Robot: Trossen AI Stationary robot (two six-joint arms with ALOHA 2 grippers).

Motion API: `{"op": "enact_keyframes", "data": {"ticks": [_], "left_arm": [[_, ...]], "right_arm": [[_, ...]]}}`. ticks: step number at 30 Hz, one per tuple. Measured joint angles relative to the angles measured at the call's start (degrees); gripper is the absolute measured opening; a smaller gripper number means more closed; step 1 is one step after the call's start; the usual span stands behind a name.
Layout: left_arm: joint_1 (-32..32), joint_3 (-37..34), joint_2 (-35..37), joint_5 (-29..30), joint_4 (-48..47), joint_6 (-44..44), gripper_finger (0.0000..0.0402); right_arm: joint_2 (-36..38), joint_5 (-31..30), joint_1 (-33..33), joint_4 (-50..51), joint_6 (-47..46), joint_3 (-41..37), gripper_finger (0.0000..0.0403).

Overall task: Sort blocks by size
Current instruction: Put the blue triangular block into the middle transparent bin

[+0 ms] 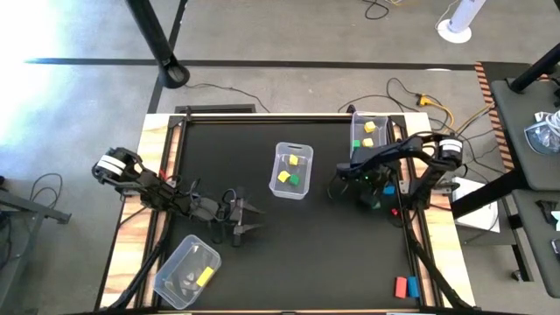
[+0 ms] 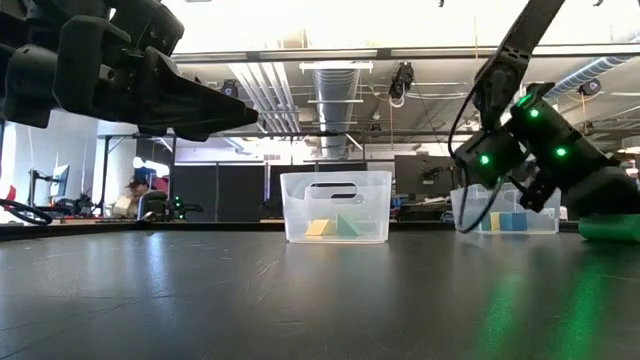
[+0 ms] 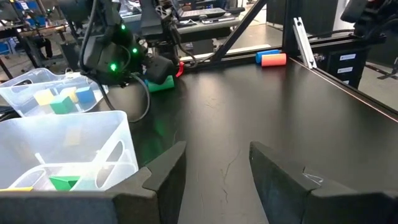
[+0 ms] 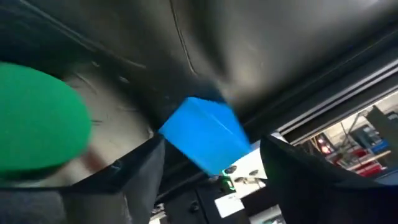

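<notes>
My right gripper (image 1: 374, 188) hangs low at the table's right side, close to the rail, fingers pointing down and open. A blue block (image 4: 205, 134) lies on the table between its fingers, and a gap shows beside one finger. A green block (image 4: 37, 118) lies right beside it (image 1: 376, 204). A red and a blue block (image 1: 402, 286) lie at the near right corner. My left gripper (image 1: 241, 219) hovers open left of centre, holding nothing. Other blocks lie inside the bins.
Three clear bins stand on the black mat. The centre one (image 1: 291, 171) holds yellow and green blocks, the far right one (image 1: 369, 131) holds yellow, green and blue blocks, and the near left one (image 1: 188, 271) holds a yellow bar. Metal rails (image 1: 409, 236) edge the mat.
</notes>
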State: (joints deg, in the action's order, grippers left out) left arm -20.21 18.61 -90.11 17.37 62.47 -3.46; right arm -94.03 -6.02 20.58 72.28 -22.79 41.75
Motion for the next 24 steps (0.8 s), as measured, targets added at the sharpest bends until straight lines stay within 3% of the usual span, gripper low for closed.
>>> {"op": "enact_keyframes", "data": {"ticks": [8, 24], "left_arm": [[0.0, 0.0, 0.0, 0.0, -0.4, 0.0, 0.0162], [0.0, 0.0, 0.0, 0.0, -0.4, 0.0, 0.0162]], "right_arm": [[-0.5, 4.1, 0.8, -1.9, 3.8, -2.0, 0.0277], [0.4, 5.2, 0.7, -4.6, 3.7, -1.6, 0.0198]]}}
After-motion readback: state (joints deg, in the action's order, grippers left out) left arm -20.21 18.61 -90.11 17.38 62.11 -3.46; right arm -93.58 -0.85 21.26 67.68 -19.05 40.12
